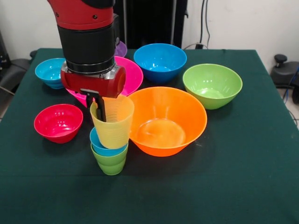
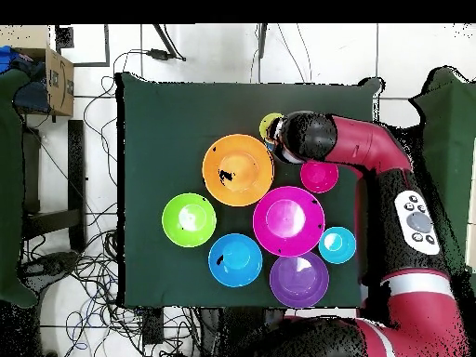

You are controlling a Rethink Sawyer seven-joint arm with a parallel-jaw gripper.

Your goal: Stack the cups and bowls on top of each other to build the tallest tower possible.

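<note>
Green cloth covered the surface [image 1: 243, 177] you were working over, and your red and black arm [image 1: 88, 42] came down above its near left part. You had the orange bowl [image 1: 167, 120] sitting as the biggest dish, near the middle, with the pink bowl [image 1: 131, 74] just behind it and partly hidden by the arm. You could see the green bowl [image 1: 212, 85] off to the right, close beside the orange one, and the blue bowl [image 1: 160, 62] farther back between the pink and green ones. Only a sliver of the purple bowl [image 1: 121, 48] showed behind the arm; from overhead it [image 2: 298, 279] lay beside the pink bowl. You had the small red bowl [image 1: 58, 122] at the left, apart from the tower, and the small teal bowl [image 1: 50, 72] behind it.

Your tower [image 1: 111, 140] stood just left of the orange bowl, touching or nearly touching its side. The green cup [image 1: 111, 162] sat upright on the cloth at the bottom, the blue cup [image 1: 103, 145] nested in it, and the yellow cup [image 1: 113, 122] topmost, tilted a little and held above the blue one. Your claw [image 1: 96, 105] had one dark finger [image 1: 100, 108] over the yellow cup's rim, reaching down inside its near left wall, pinching the wall.
</note>
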